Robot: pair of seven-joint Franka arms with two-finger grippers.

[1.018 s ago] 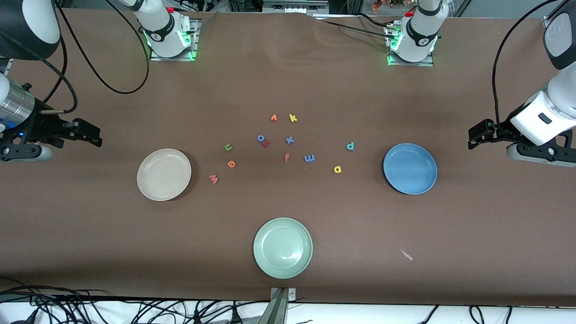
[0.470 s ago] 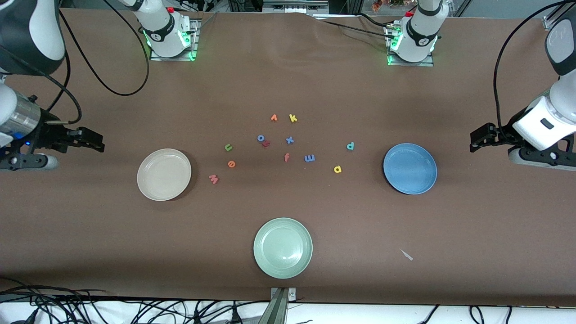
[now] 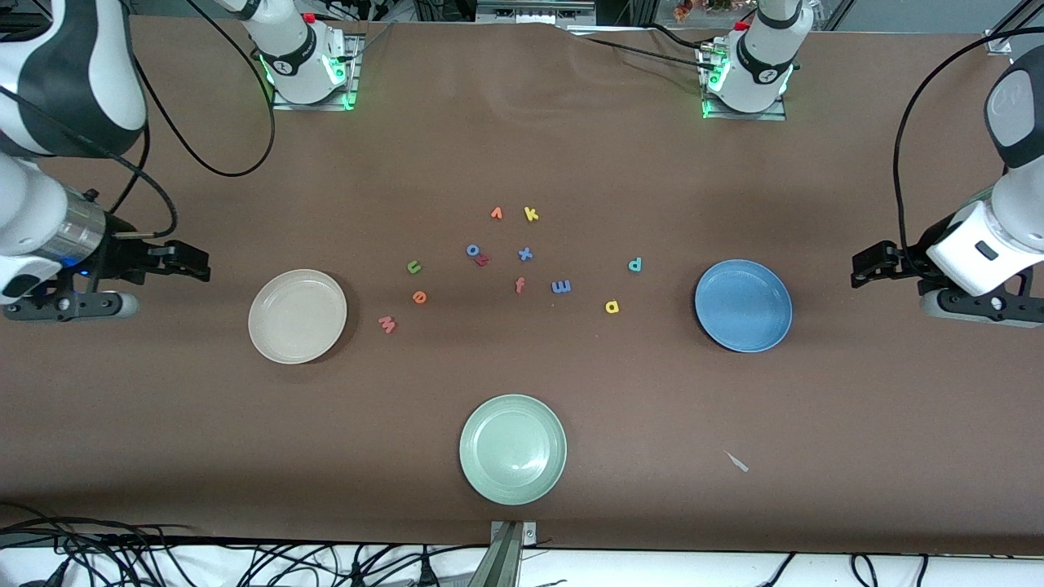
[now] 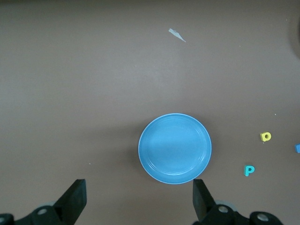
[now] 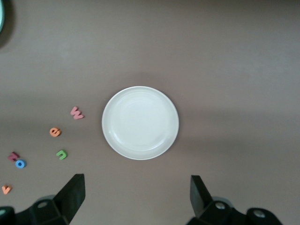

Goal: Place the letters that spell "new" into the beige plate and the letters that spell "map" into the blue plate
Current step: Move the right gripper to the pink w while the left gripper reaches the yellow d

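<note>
1. The beige plate (image 3: 298, 316) sits at mid-height in the front view's left-centre part, empty; the right wrist view shows it in the middle of its frame (image 5: 140, 123).
2. The blue plate (image 3: 743, 306) sits at mid-height toward the front view's right side, also empty; it fills the centre of the left wrist view (image 4: 175, 148).
3. Between the two plates, the green n (image 3: 414, 267), orange e (image 3: 419, 297) and pinkish-red w (image 3: 387, 324) lie in a slanted line near the beige plate, each apart from the others.
4. The blue m (image 3: 561, 286), yellow a (image 3: 612, 306) and teal p (image 3: 635, 264) lie on the cloth toward the blue plate.
5. At the centre of the frame lie an orange v (image 3: 496, 214), a yellow k (image 3: 531, 214), a blue o (image 3: 472, 250) touching a small red letter (image 3: 483, 260), a blue x (image 3: 525, 253) and a red f (image 3: 519, 285).
6. A pale green plate (image 3: 513, 449) sits low in the centre.
7. The right gripper (image 3: 196, 267) hangs at the left edge, beside the beige plate, its fingers (image 5: 70, 192) spread wide and holding nothing.
8. The left gripper (image 3: 864, 267) hangs at the right edge, beside the blue plate, its fingers (image 4: 75, 197) likewise apart and empty.
</note>
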